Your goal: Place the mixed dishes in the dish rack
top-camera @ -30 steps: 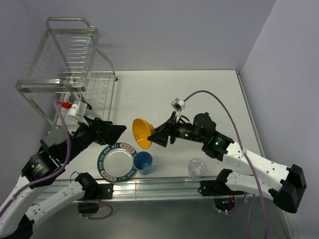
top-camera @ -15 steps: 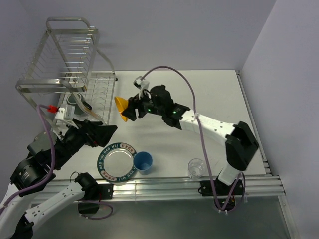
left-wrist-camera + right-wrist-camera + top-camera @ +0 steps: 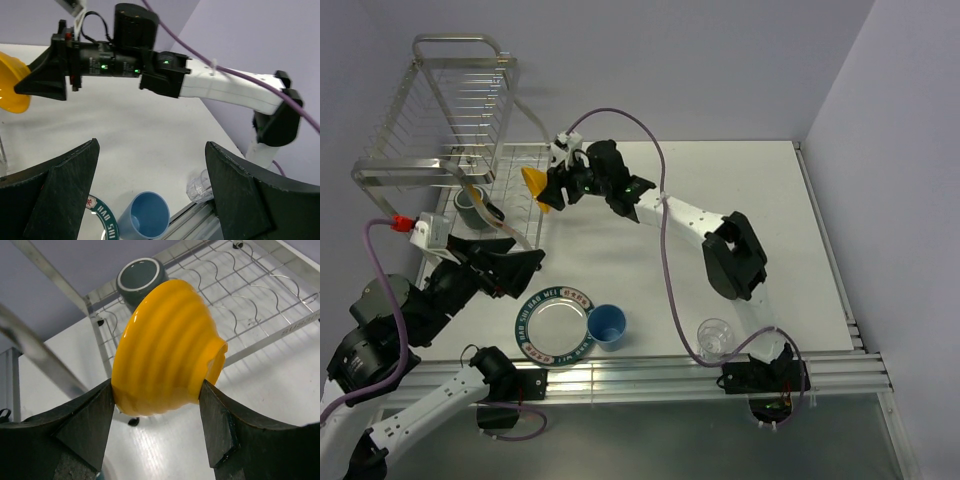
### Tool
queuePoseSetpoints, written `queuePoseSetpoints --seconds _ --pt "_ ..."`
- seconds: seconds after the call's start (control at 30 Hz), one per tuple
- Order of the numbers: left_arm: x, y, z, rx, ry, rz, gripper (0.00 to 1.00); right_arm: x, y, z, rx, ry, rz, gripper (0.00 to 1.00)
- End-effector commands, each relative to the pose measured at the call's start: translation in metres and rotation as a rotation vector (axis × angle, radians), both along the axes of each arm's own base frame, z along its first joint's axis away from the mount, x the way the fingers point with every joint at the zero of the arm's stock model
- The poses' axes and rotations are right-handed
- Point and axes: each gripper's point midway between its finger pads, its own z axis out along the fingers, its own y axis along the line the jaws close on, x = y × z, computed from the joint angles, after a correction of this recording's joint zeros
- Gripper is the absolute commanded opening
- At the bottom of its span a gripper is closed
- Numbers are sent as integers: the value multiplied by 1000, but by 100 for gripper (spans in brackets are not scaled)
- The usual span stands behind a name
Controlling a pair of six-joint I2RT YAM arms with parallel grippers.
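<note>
My right gripper (image 3: 552, 190) is shut on the orange-yellow bowl (image 3: 537, 187) (image 3: 165, 347), holding it in the air at the front edge of the chrome wire dish rack (image 3: 450, 110). The dark green-grey mug (image 3: 475, 205) (image 3: 141, 280) sits on the rack's lower tier (image 3: 240, 285), just beyond the bowl. My left gripper (image 3: 525, 263) (image 3: 150, 185) hangs open and empty over the table's left side. Below it are the silver plate with a green lettered rim (image 3: 556, 327), the upright light blue cup (image 3: 607, 326) (image 3: 144, 220), and the small clear glass (image 3: 715, 337) (image 3: 201, 185).
The rack's upper tier (image 3: 415, 150) and looped handle (image 3: 455, 42) rise at the far left. A purple cable (image 3: 650, 180) arcs over the right arm. The metal rail (image 3: 660, 375) runs along the table's near edge. Walls close in behind and on the right.
My right arm has carried the bowl from mid-table far left up to the rack's front. The left gripper has drawn back slightly toward the near left.
</note>
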Motion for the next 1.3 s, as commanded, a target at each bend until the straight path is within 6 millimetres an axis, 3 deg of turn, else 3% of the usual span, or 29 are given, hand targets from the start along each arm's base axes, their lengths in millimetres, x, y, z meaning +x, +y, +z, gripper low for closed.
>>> queuePoseSetpoints --seconds 0.0,0.2,0.57,1.27 --pt "-6 -1 23 -31 -100 -34 93 14 16 39 88 -107 68 0" --pt "-6 0 25 -29 -122 -32 93 27 31 27 86 -140 126 0" --pt "-8 -2 23 -32 -143 -49 93 33 53 7 93 -166 216 0" --pt "-8 -7 19 -28 -174 -71 93 36 70 -31 -15 -261 274 0"
